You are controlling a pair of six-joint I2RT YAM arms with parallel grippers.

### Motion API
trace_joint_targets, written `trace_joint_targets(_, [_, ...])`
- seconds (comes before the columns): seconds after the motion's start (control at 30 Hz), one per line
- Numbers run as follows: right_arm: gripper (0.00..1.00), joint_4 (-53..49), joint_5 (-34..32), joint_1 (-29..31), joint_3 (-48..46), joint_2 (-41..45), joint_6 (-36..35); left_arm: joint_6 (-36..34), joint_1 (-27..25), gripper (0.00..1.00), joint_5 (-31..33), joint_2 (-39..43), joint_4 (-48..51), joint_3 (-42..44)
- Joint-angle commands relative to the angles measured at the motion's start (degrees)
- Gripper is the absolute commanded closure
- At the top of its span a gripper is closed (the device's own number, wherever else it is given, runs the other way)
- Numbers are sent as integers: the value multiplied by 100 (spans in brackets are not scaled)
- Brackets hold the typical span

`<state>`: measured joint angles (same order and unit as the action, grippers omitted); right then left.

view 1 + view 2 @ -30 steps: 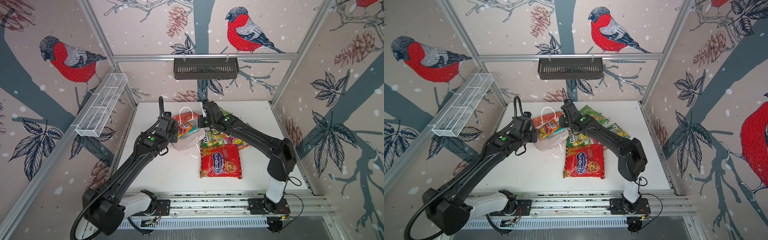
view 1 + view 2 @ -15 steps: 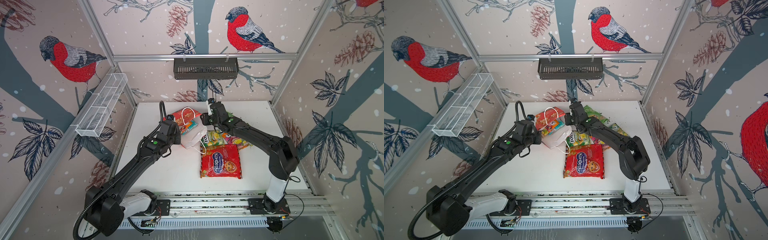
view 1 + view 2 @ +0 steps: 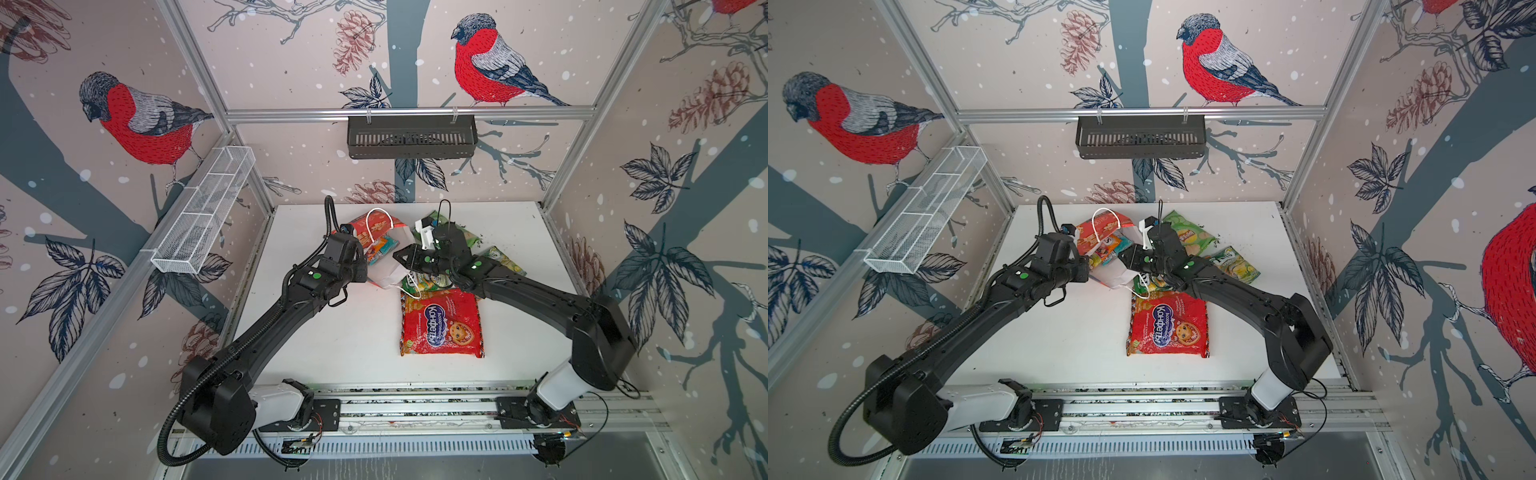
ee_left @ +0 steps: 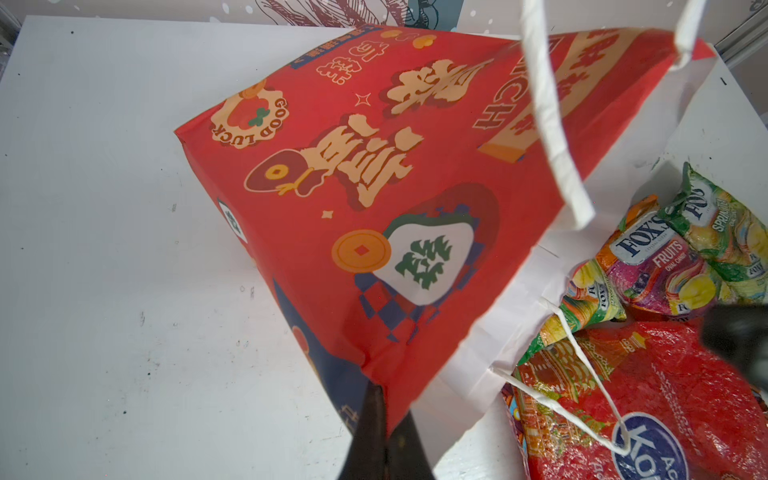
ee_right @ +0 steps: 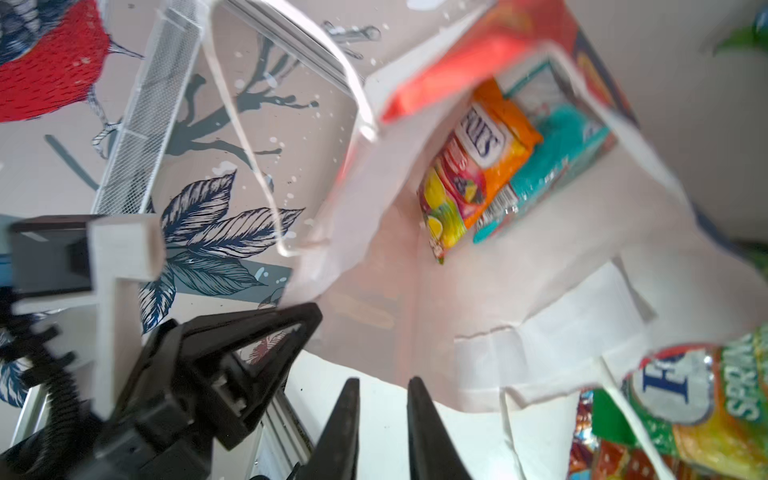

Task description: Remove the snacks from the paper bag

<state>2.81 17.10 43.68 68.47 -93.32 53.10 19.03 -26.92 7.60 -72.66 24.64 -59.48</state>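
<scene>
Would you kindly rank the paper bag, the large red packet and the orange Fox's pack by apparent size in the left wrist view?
1. paper bag, nearest the camera
2. large red packet, partly cut off by the frame
3. orange Fox's pack

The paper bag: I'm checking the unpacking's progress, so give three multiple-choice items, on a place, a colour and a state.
1. The large red packet lies: A) inside the paper bag B) on the table outside it C) atop the bag
2. The bag's cord handles are: A) white B) black C) gold
3. The left gripper has its jaws: A) open B) shut on the paper bag C) shut on the red packet
B: it lies flat on bare table. A: white loops in the left wrist view. B: they pinch the bag's edge.
</scene>
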Motion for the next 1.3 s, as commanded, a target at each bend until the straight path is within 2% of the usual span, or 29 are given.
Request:
trace_joint_targets(0.0, [76, 135, 319, 128, 165, -292, 740, -22, -6, 100, -188, -71, -207, -96])
trace_joint_targets(0.17, [76, 508, -125, 300, 623, -1016, 842, -13, -5, 100, -351, -63, -297, -27])
trace_joint_targets(0.3, [77, 881, -165, 361, 1011, -1749, 1200, -12, -6, 100, -412, -71, -311, -62])
trace_joint_targets(0.57, [77, 505, -968, 352, 1811, -2621, 1067, -91, -2, 100, -580, -205, -258, -291])
trace_joint_targets(0.87, [67, 608, -1611, 131, 1907, -2894, 851, -202, -1, 100, -627, -78, -162, -171])
trace_joint_targets(1.03, [65, 1296, -1712, -8, 1467, -2804, 828, -272, 2, 100, -778, 84, -256, 74])
trace_joint_targets(1.27, [65, 1403, -1737, -77, 1651, -2987, 667, -289, 7, 100, -1026, 20, -297, 96])
